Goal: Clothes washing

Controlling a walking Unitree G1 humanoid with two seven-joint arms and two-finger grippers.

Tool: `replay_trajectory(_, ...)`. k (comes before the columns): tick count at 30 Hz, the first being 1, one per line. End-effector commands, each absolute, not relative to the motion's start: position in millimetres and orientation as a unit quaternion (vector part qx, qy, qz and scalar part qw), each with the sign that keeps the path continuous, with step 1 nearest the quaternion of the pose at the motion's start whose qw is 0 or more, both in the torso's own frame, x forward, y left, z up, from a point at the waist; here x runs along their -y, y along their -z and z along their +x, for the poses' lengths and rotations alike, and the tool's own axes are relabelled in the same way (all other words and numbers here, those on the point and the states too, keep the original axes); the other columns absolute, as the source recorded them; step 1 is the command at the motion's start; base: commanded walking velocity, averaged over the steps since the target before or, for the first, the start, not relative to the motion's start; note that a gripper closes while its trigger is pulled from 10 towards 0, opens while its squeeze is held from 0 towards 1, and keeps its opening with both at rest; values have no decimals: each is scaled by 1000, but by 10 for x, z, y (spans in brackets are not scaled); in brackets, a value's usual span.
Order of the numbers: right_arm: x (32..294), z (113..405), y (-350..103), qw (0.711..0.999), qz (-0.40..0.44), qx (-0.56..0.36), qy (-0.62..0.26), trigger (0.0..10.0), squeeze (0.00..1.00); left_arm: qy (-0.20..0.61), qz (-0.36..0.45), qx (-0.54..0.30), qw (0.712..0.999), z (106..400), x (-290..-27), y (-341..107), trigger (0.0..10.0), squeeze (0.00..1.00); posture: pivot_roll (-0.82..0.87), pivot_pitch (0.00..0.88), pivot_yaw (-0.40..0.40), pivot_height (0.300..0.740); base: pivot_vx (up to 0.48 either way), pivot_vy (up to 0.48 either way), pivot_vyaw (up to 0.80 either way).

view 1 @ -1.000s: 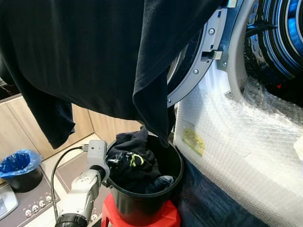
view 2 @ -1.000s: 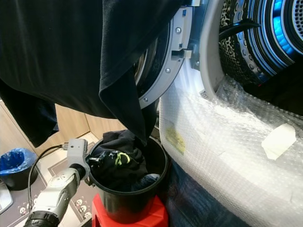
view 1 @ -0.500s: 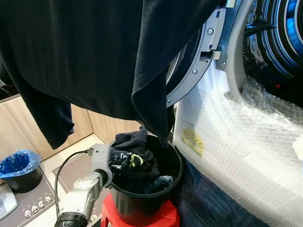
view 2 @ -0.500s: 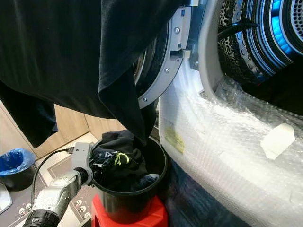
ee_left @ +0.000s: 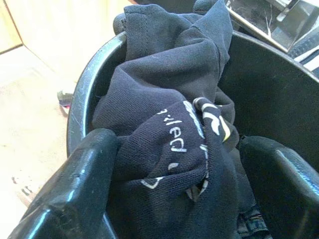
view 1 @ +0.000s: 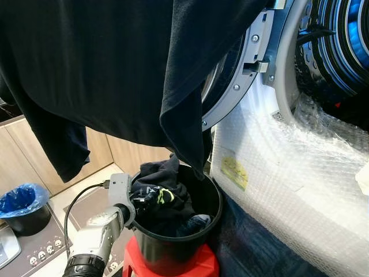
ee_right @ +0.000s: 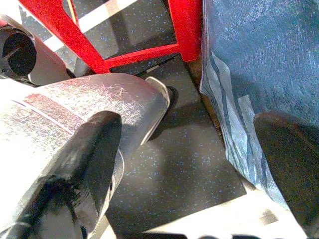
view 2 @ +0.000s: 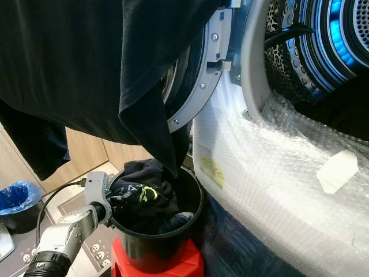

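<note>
Left gripper (ee_left: 174,184) at near-left rim of black bucket (view 1: 173,251), fingers spread wide astride dark printed garment (ee_left: 184,144), not clamped. Bucket on red stool (view 1: 199,266), left of open washing machine (view 1: 288,173). Right gripper (ee_right: 189,164) wide open, holding nothing, low near floor.

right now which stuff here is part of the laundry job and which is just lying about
Job:
- black bucket
- dark clothes in it
- left gripper, open around them
- washing machine drum
- hanging dark garment

Lying about:
- blue-lined bin
- red stool
- bubble wrap
</note>
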State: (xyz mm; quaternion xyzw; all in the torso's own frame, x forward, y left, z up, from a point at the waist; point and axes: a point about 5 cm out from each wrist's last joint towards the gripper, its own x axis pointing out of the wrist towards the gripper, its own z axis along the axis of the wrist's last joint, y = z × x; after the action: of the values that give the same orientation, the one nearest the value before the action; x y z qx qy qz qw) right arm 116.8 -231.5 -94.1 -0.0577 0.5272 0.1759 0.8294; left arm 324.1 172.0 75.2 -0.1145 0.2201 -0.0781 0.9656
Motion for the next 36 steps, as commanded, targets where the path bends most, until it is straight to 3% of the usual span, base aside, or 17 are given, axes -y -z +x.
replay_trajectory(1, 2289, 1127, 960, 827, -52, -531, -174, 10000, 0, 73, -138, -240, 958, 3224, -1750, -716, 0, 0, -59, 5, -13, 740, 0, 0, 0)
replay_trajectory(5, 2290, 1124, 961, 827, -53, -532, -173, 10000, 0, 71, -145, -248, 955, 3221, -1756, -712, 157, 0, -58, 6, -13, 740, 0, 0, 0)
replay_trajectory(6, 2292, 1121, 962, 827, -55, -532, -173, 10000, 0, 67, -157, -253, 952, 3221, -1763, -714, 1765, 0, -58, 6, -14, 740, 0, 0, 0)
replay_trajectory(8, 2294, 1118, 962, 827, -56, -532, -172, 10000, 0, 68, -160, -258, 951, 3221, -1767, -721, 1137, 0, -58, 6, -13, 740, 0, 0, 0)
replay_trajectory(11, 2293, 1118, 963, 827, -57, -532, -172, 10000, 0, 68, -149, -262, 951, 3220, -1774, -722, 1020, 0, -56, 6, -14, 740, 0, 0, 0)
replay_trajectory(19, 2285, 1126, 964, 828, -57, -532, -170, 10000, 0, 67, -130, -283, 948, 3191, -1794, -686, 1922, 0, -56, 2, -11, 740, 0, 0, 0)
replay_trajectory(20, 2281, 1130, 965, 828, -58, -531, -170, 10000, 0, 65, -127, -287, 947, 3182, -1806, -673, 2667, 0, -56, 0, -11, 740, 0, 0, 0)
replay_trajectory(23, 2275, 1137, 964, 828, -58, -531, -170, 10000, 0, 61, -130, -292, 946, 3177, -1815, -663, 2000, 0, -56, 0, -11, 740, 0, 0, 0)
replay_trajectory(24, 2274, 1140, 964, 828, -58, -531, -170, 10000, 0, 58, -135, -293, 945, 3174, -1820, -660, 0, 0, -56, 0, -11, 740, 0, 0, 0)
replay_trajectory(36, 2287, 1158, 958, 828, -63, -531, -169, 10000, 0, 48, -138, -294, 945, 3162, -1877, -672, 0, 0, -54, 0, -16, 740, 0, 0, 0)
